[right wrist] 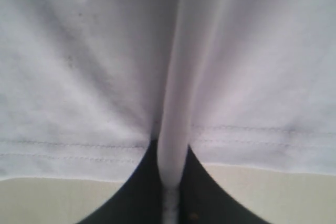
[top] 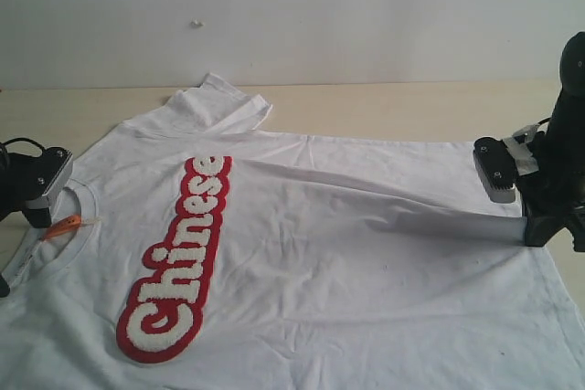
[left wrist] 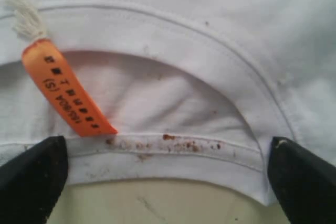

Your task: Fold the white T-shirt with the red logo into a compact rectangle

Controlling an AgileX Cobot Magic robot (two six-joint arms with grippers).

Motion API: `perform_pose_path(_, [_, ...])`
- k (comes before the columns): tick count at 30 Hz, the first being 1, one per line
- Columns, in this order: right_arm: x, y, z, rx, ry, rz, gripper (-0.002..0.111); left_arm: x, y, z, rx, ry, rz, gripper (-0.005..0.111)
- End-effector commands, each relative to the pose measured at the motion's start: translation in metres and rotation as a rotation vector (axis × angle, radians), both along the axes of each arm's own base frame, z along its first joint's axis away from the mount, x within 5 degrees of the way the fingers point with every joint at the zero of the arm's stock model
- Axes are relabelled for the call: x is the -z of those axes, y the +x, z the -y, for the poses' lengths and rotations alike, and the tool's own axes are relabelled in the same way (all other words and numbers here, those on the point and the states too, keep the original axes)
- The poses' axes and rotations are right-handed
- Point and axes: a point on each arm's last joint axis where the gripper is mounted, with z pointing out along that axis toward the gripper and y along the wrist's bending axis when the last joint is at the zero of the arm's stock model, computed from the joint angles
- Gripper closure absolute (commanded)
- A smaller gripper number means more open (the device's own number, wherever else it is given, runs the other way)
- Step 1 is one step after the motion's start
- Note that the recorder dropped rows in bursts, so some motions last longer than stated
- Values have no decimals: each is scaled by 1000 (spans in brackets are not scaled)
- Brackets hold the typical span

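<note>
The white T-shirt point(top: 347, 226) lies on the worktop point(top: 411, 111) with its long axis across the frame: collar at the left edge, hem at the right, the red logo point(top: 178, 258) lower left. The right hand point(top: 537, 228) is closed on a pinch of the hem, while the left hand point(left wrist: 168, 178) stands open astride the collar, so the hem probably must travel leftwards.

Robotics lab or test bench, from where I stand: a plain pale wooden tabletop point(top: 393, 107) butting up to a bare white wall point(top: 366, 6), with black robot arms at both sides, left arm point(top: 23, 180) and right arm point(top: 562, 152). One white T-shirt point(top: 366, 253) is spread across it as the work piece, and there are cameras on both wrists. A staged rig setup.
</note>
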Motion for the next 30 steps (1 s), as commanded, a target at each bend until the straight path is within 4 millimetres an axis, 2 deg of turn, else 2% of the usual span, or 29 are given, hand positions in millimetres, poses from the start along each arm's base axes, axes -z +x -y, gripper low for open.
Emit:
perform_pose_path(1, [16,-6,-1,27,27,-61,108,4,1,0,-7,2,-1,2])
perform_pose_path(13, [15,-4,-8,91,91,-50,108,4,1,0,-7,2,-1,2])
perform_pose_path(30, [15,-4,-8,91,90,-47,108,4,1,0,-7,2,-1,2])
